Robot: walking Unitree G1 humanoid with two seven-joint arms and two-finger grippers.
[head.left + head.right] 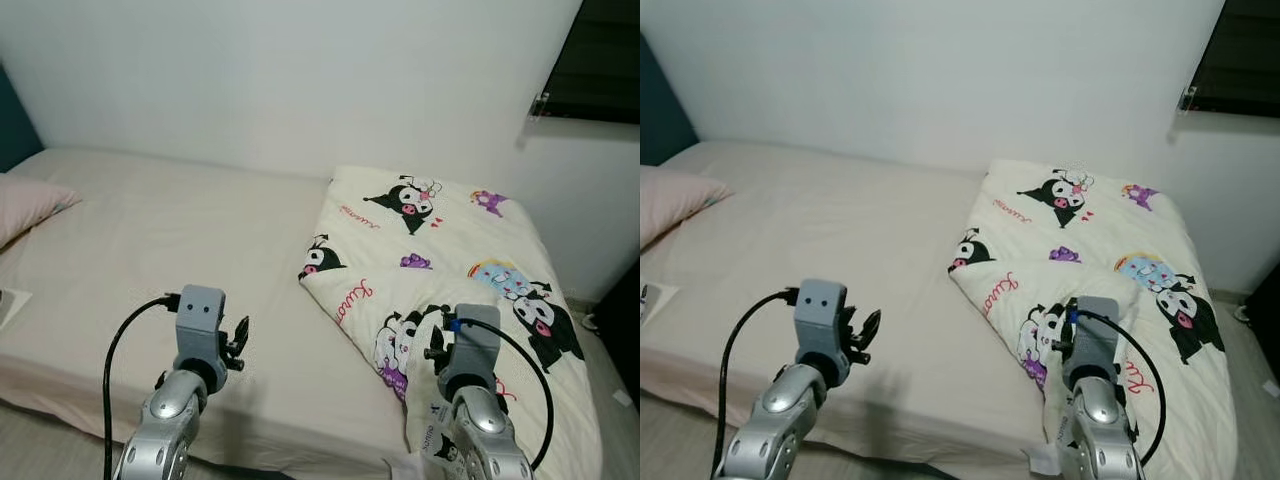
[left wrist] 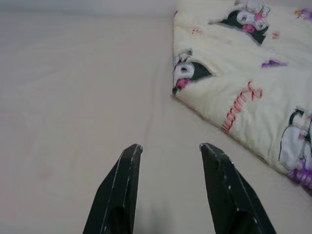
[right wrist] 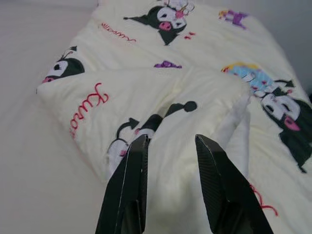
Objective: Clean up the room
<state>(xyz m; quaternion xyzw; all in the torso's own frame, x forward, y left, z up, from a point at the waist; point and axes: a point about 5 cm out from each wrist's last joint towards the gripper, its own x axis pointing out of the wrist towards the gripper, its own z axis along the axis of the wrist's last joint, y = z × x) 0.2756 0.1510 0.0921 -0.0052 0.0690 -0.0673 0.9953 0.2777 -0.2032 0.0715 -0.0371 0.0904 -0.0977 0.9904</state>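
A cream blanket (image 1: 440, 250) printed with black-and-white cartoon figures covers the right part of the bed, its left edge folded back over itself. The bare beige sheet (image 1: 180, 250) takes up the left and middle. My left gripper (image 2: 170, 146) hovers open over the bare sheet, a little left of the blanket's folded corner (image 2: 183, 80), with nothing between its fingers. My right gripper (image 3: 170, 139) is open just above the blanket's folded flap (image 3: 161, 92), and its fingers hold nothing.
A pink pillow (image 1: 25, 205) lies at the bed's far left by a dark headboard (image 1: 12, 125). A small white item (image 1: 8, 305) sits at the left edge. A white wall runs behind the bed, with a dark window (image 1: 600, 60) at the upper right. Floor (image 1: 615, 380) shows right of the bed.
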